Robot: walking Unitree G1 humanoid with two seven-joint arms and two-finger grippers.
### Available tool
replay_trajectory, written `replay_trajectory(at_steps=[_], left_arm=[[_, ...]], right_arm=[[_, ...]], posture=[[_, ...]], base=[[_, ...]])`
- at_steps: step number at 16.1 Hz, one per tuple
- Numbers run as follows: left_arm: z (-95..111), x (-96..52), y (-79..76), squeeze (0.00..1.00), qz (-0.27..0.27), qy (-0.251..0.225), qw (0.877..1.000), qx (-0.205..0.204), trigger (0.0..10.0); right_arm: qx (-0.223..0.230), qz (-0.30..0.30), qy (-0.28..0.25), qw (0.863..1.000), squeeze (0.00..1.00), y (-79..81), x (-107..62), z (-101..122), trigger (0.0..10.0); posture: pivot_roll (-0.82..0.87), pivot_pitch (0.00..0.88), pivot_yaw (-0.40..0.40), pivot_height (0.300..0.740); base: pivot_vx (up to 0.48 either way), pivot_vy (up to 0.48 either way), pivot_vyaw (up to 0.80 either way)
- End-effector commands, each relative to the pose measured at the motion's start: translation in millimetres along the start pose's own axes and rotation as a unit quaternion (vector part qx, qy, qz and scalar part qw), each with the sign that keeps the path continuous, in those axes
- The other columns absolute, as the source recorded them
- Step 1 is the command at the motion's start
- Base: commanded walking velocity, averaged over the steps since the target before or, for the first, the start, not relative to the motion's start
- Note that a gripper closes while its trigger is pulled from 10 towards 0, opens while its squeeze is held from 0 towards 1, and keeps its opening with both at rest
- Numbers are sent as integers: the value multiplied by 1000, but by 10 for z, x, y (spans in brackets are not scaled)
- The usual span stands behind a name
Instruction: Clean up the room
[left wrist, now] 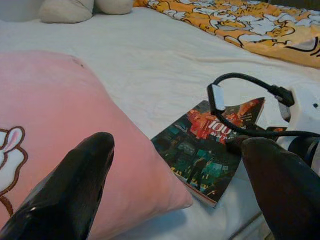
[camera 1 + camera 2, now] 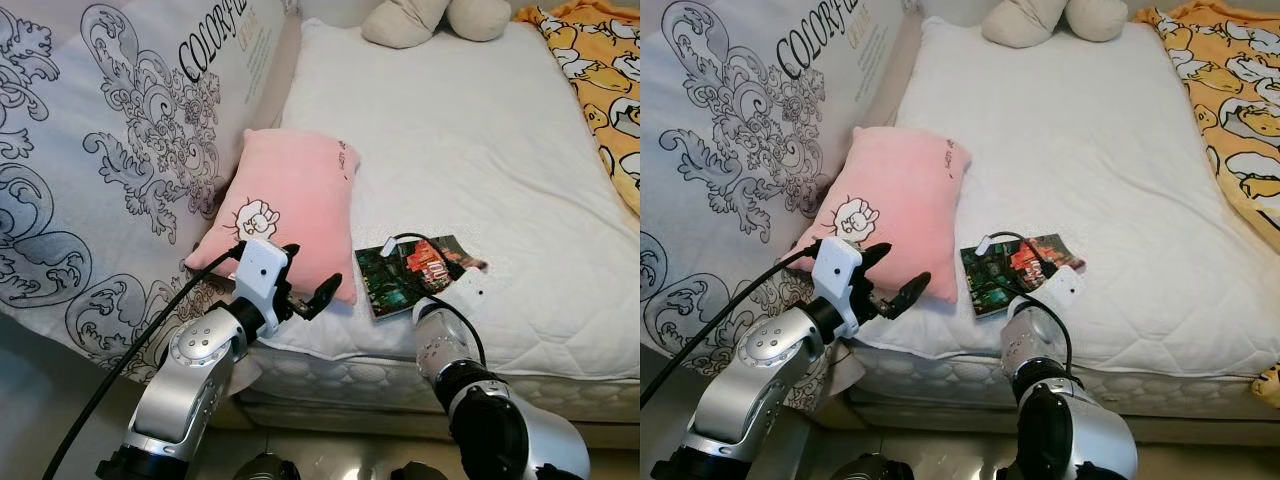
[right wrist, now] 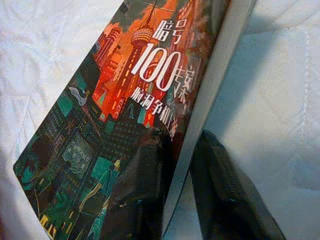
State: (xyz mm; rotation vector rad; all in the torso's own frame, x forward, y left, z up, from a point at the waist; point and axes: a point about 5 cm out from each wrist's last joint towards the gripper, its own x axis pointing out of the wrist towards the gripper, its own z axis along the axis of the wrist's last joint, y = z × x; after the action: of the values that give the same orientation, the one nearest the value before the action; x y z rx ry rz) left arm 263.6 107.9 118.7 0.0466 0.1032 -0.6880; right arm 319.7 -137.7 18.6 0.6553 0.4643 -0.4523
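While my left gripper [image 2: 303, 283] is hovering with fingers spread at the pink pillow's [image 2: 290, 205] lower corner, I am seeing my right gripper [image 3: 182, 192] pinching the book [image 2: 412, 270], which is lying on the bed [image 2: 470, 150] just beside the pillow.

A pink pillow [image 2: 290, 210] leans on the white mattress [image 2: 470, 150]. At its four o'clock lies a book [image 2: 405, 275]. The left gripper [image 2: 305, 285] hovers open at the pillow's six o'clock
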Motion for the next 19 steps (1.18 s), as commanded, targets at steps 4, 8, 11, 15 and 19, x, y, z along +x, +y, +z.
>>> replay_trajectory(at_steps=[4, 8, 11, 15, 19], left_arm=[[36, -14, 4, 0, 0, 1, 1000, 21, 10000], [35, -17, 16, 0, 1, 3, 999, 34, 10000], [34, -7, 25, 0, 1, 5, 999, 41, 10000], [26, 3, 24, 0, 0, 7, 999, 48, 10000], [29, 0, 7, 0, 1, 6, 999, 47, 10000]], right_arm=[[3, 5, -7, 1000, 1000, 74, -2, 30, 10000], [-8, 22, -5, 1000, 1000, 232, -25, 18, 10000], [-9, 51, 12, 999, 1000, 431, -77, -59, 10000], [-13, 90, 44, 995, 1000, 589, -143, -191, 10000], [-66, 101, 55, 991, 0, 536, -159, -282, 10000]], posture=[[36, 68, 90, 723], [37, 74, 98, 723], [42, 75, 98, 723], [44, 77, 92, 723], [43, 77, 87, 723]], base=[[0, 0, 0], [0, 0, 0], [0, 0, 0], [0, 0, 0], [0, 0, 0]])
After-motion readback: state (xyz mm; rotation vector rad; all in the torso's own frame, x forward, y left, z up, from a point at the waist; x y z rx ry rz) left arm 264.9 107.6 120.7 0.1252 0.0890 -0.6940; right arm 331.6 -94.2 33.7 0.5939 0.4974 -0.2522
